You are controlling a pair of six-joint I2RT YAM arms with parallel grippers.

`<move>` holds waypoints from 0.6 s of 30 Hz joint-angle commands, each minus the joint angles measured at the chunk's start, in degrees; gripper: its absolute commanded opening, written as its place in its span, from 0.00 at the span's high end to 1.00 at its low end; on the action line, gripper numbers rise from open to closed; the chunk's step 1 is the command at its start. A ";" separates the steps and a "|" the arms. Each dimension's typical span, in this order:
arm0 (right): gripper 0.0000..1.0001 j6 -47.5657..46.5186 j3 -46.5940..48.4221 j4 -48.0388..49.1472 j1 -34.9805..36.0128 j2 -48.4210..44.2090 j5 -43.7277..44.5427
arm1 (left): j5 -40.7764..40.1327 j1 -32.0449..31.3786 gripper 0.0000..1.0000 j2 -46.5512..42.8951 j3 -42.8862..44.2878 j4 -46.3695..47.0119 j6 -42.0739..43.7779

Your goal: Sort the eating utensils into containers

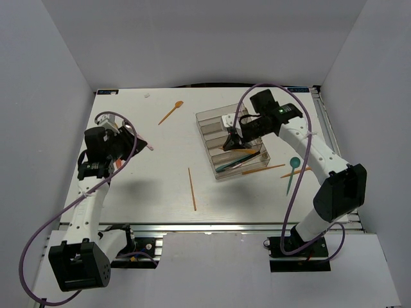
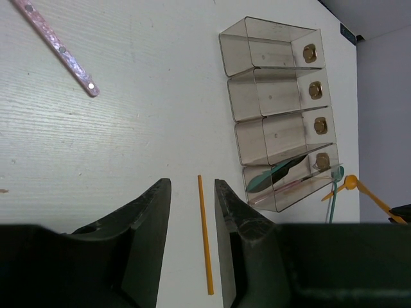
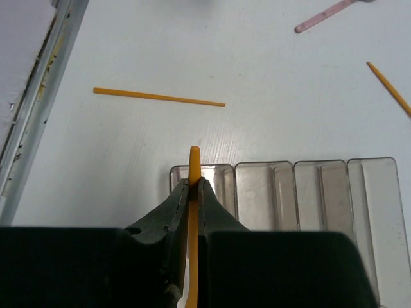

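The right gripper (image 3: pixel 192 192) was clamped tight on a slim orange plastic utensil (image 3: pixel 194 163). It held the piece lengthwise above the clear, brownish-tinted stepped plastic tray (image 3: pixel 321 192), the tip poking out over the end compartment on the arms' side. It looked lined up with that long slot so it would drop in flat. A teal utensil (image 2: pixel 273 176) lay in that same end slot. The left gripper (image 2: pixel 192 189) hung over the white table (image 2: pixel 128 128) with jaws apart, gripping nothing, well apart from the tray. A thin orange stick (image 2: pixel 204 237) lay off to its right, likely its next pick. A pink stick (image 2: pixel 58 45) and a teal spoon (image 1: pixel 294 163) lay loose.
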 commanded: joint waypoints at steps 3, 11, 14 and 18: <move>1.00 1.84 0.67 7.41 2.21 2.64 3.64 | -1.68 -0.29 0.54 -0.04 3.63 -1.74 1.61; 1.00 -0.79 -4.33 14.27 2.48 4.67 7.95 | -2.39 -0.29 0.53 0.05 4.60 -2.80 2.14; 1.00 -2.55 -6.61 15.41 2.48 5.11 9.53 | -2.48 -0.29 0.53 0.05 4.69 -2.97 2.05; 1.00 -6.24 -8.73 16.20 2.48 5.90 11.03 | -2.21 -0.20 0.52 0.40 4.95 -2.97 1.88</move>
